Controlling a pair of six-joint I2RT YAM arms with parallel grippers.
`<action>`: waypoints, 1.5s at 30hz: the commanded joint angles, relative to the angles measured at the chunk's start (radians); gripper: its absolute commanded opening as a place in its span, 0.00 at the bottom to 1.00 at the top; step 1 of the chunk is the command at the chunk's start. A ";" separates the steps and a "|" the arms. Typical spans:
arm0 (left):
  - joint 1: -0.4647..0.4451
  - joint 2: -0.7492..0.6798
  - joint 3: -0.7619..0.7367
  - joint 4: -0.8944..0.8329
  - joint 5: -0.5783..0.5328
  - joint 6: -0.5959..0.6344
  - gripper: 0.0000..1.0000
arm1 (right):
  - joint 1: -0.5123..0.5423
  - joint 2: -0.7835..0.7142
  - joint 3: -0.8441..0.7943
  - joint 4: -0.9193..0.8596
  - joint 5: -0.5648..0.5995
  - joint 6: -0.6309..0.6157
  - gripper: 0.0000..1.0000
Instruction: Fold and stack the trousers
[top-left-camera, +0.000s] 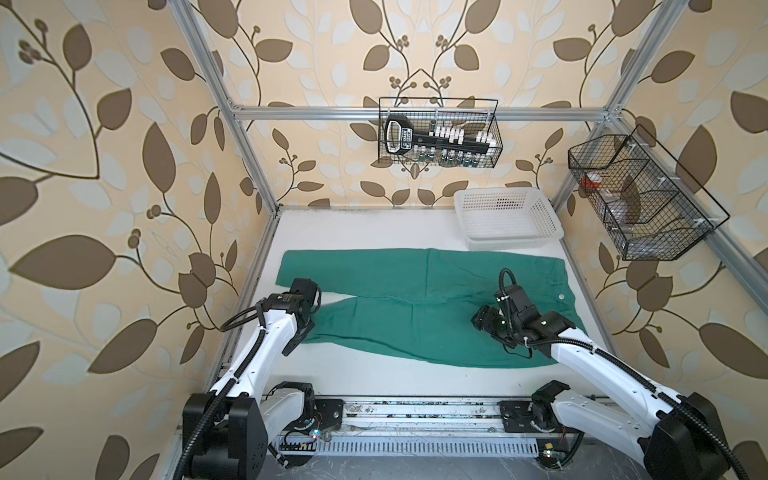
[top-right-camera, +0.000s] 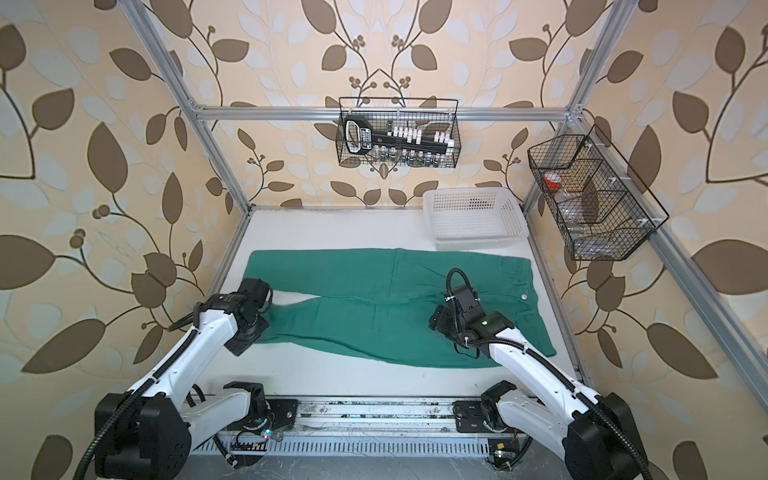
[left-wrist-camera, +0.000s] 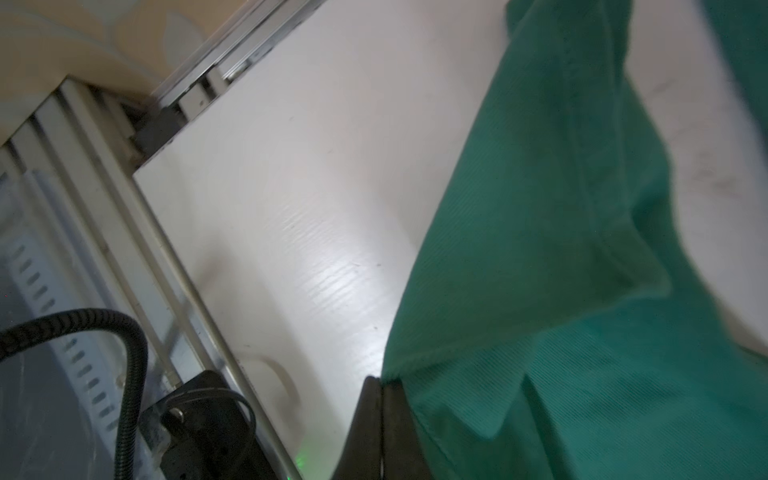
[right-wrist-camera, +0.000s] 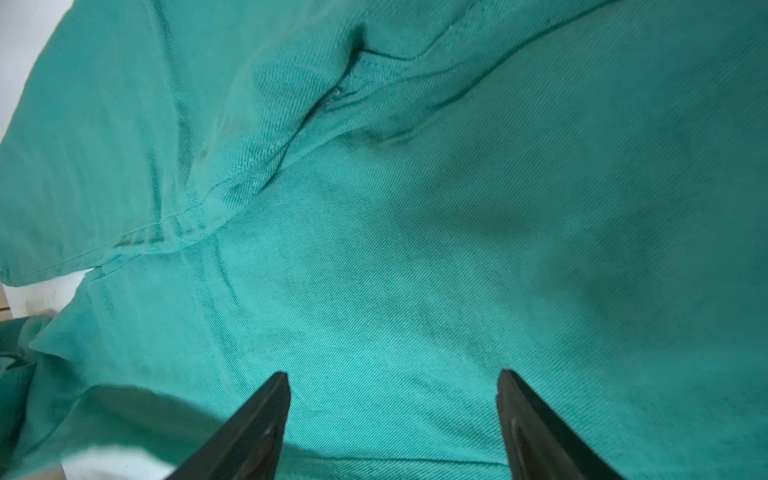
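Nearest, along the bottom of both top views, a metal rail (top-left-camera: 415, 409) carries the bases of the two arms, which reach up the frame over the white table (top-left-camera: 374, 230). The trousers (top-left-camera: 415, 316) (top-right-camera: 374, 316) lie spread across the middle of the frame: the waistband is at the right with its small button (top-left-camera: 562, 297) facing up, and the two legs run toward the left. The far leg lies flat and reaches the left edge of the table, while the near leg angles down toward the left arm. The left gripper (left-wrist-camera: 381, 380) sits at the end of that near leg, centre left in the top views; in the left wrist view its jaws are pressed together with the edge of the green cloth caught at their tips, and the fabric drapes away from them in folds. The right gripper (right-wrist-camera: 395, 374) (top-left-camera: 482, 320) is over the seat area, centre right, with its jaws spread wide and nothing between them; whether the tips touch the cloth cannot be told. Beyond the waistband, a white perforated basket (top-left-camera: 511, 243) stands in the table's far right corner, just beside the trousers. Highest in the frame, a black wire basket (top-left-camera: 438, 160) hangs on the back rail and another wire basket (top-left-camera: 640, 199) on the right rail
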 joint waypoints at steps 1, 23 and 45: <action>0.062 -0.009 -0.002 -0.012 -0.049 -0.117 0.00 | -0.005 -0.020 -0.026 -0.003 -0.009 -0.005 0.79; 0.146 0.023 0.157 -0.006 -0.001 -0.005 0.75 | -0.007 0.089 0.077 0.119 -0.100 -0.174 0.80; 0.186 0.450 0.232 0.137 0.222 0.165 0.55 | 0.064 0.361 0.111 0.490 -0.173 -0.292 0.86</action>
